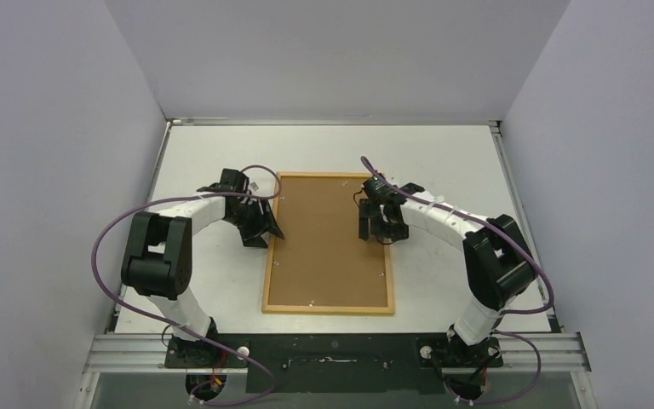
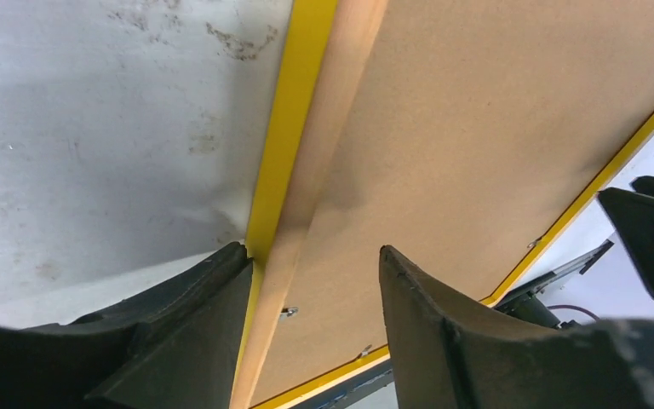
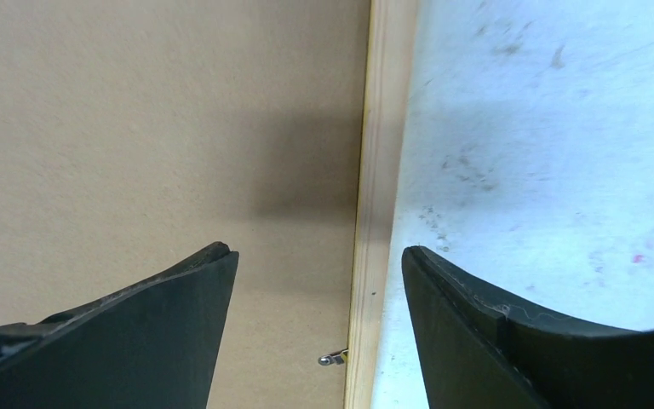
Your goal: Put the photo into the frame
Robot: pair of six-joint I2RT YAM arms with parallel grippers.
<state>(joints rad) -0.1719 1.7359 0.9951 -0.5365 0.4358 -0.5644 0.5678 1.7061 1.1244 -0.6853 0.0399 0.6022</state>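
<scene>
The frame [image 1: 328, 308] lies flat and face down in the middle of the table [image 1: 443, 162], wooden back edges up, and the brown backing board [image 1: 328, 239] fills its opening. The photo I cannot see in any view. It may sit under that board or it may not; I can't say.

My left gripper [image 1: 266, 232] is at the frame's left long rail, jaws apart and straddling it. From the left wrist, one finger is outside the yellow lip [image 2: 294, 128] and the other hangs over the board, with nothing clamped. My right gripper [image 1: 381, 230] mirrors that at the frame's right long rail [image 3: 379, 170]. Its jaws are spread, one finger over the board and one over the bare table, holding nothing.

How will this frame handle? I judge it light, thin and stiff, so it should lift as one piece without sagging. The trouble is that it hugs the table, so there is little for a fingertip to get under. The long rails look like the best place to pinch, across the wood from outside edge to inner edge, near mid-length on both sides so it stays level. The painted lip could be slick.

Small metal tabs [image 2: 288, 313] sit along the frame's inner edge, one near each of my grippers [image 3: 332, 359]. I'd keep my fingers off them, since they look easy to bend.
</scene>
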